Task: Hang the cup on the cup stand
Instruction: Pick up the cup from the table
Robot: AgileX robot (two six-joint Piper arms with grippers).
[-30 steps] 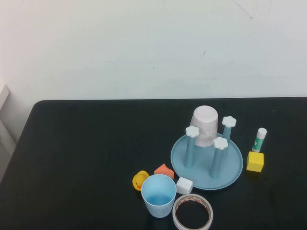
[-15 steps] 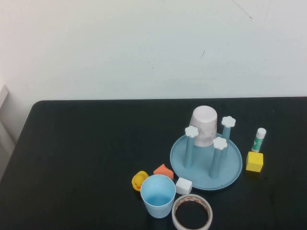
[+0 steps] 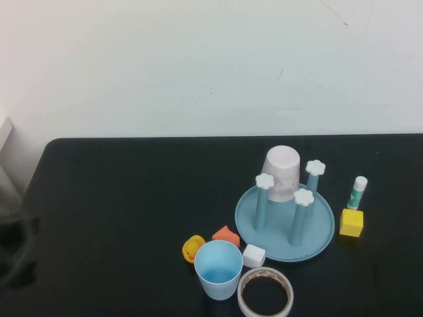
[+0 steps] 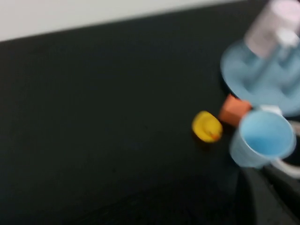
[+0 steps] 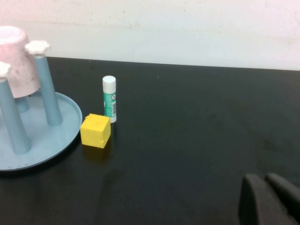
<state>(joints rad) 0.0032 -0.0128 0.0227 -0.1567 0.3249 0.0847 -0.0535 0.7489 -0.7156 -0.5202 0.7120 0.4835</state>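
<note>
Both pincers — left pincer (image 4: pixel 269 197), right pincer (image 5: pixel 269 199) — closed.

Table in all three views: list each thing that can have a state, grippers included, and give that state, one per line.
Light blue cup: upright, mouth up, on the table, not hung.
Pink cup: upside down over a peg.
Cup stand: flat on the table, three capped pegs free.
Glue stick: standing, cap on.
Tape roll: lying flat.
Left gripper: shut, holding nothing, over bare table.
Right gripper: shut, holding nothing, over bare table.
</note>
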